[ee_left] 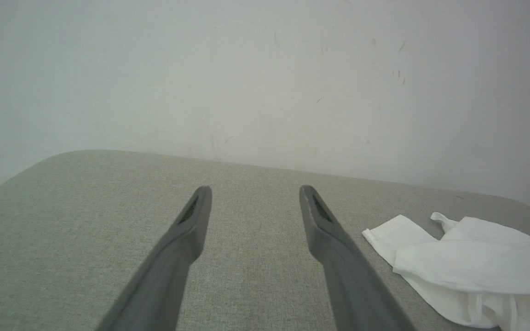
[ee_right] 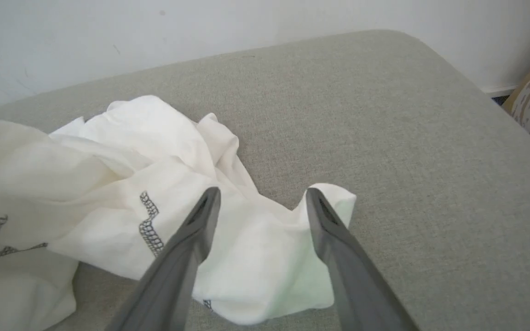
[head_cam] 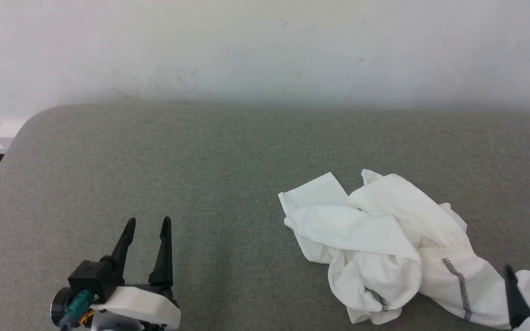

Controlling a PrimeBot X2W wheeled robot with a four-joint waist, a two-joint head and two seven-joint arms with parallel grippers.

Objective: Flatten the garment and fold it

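White thin cloth, the garment [head_cam: 384, 239], is seen crumpled on the right half of the grey fabric-covered table [head_cam: 154, 151]. Its long axis runs from a flat, squared end pointing far-left to a zigzag-seamed part at the near right. The right end effector [head_cam: 526, 272] is held released over that near-right end, fingers spread, nothing grasped. The left end effector [head_cam: 147, 223] is likewise spread wide, well apart from the garment.
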